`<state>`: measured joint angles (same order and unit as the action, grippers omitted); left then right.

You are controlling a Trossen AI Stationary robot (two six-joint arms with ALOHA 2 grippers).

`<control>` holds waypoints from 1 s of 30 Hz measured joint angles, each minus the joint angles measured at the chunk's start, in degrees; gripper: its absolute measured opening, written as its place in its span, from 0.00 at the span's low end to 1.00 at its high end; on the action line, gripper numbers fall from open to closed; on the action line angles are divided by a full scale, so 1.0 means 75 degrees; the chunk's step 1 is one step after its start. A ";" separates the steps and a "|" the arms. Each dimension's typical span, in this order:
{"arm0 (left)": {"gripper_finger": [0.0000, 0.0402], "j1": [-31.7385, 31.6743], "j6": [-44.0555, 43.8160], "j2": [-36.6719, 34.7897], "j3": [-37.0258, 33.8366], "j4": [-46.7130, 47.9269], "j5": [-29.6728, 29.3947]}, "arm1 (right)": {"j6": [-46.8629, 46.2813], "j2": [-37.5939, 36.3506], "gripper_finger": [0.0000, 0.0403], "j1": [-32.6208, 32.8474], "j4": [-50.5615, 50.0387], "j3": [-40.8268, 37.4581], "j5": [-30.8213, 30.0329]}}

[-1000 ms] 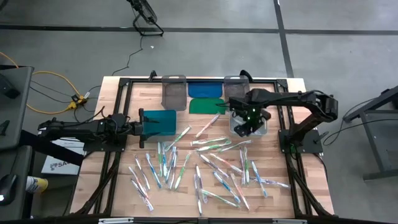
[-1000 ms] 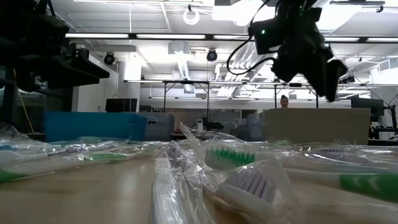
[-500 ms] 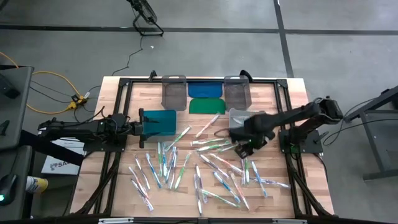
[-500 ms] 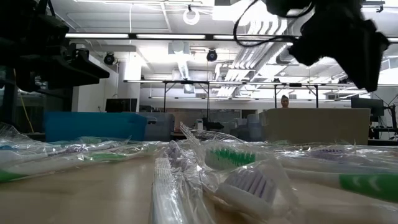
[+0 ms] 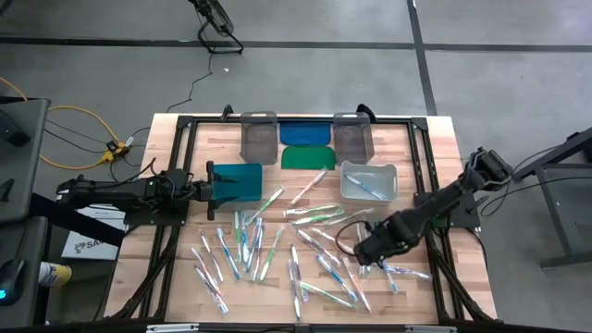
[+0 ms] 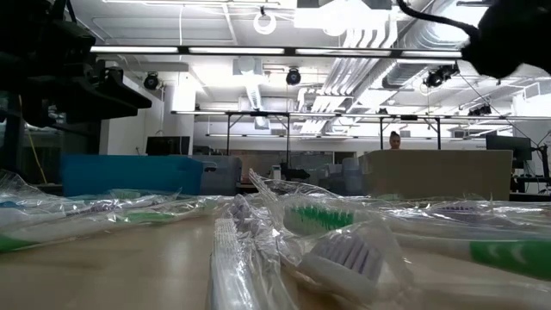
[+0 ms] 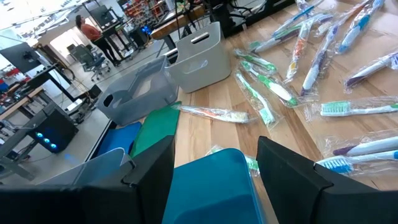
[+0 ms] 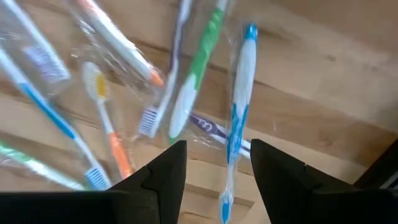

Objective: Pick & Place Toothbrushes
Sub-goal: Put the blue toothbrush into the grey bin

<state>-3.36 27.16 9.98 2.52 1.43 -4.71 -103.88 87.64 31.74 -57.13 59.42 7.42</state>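
Wooden table [image 5: 203, 139] under both arms, bins and lids lined up along its far edge. Teal bin [image 5: 238, 178] directly ahead of the left claw [image 5: 212, 178], fingers [image 7: 149, 171] spread wide on either side of its near wall, gripping nothing that can be made out. Clear bin [image 5: 368, 180] up-table from the right claw [image 5: 363, 250], well apart from it, a single brush lying inside. Right claw low over the right part of the scatter, fingers [image 8: 168, 171] parted and empty, nothing between them. Toothbrushes [image 5: 277, 245] in clear wrappers strewn across the middle and near side of the table, stretching from the right claw toward the left one. Blue-and-white brush [image 8: 239, 118] lying just beyond the gap between the right fingers, a green-handled one [image 8: 196, 74] beside it.
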 joint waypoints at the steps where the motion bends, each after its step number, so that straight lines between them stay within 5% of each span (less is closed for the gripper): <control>1: 0.54 0.0001 0.0000 0.0000 0.0000 0.0000 0.0003 | -0.0163 0.0000 0.42 0.0092 0.0053 -0.0064 -0.0006; 30: 0.54 -0.0002 0.0000 0.0000 -0.0001 0.0000 0.0001 | -0.0797 0.0000 0.42 0.0321 0.1832 -0.1753 -0.0334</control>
<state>-3.38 27.16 9.98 2.52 1.43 -4.70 -109.86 87.64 34.15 -43.39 46.28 4.92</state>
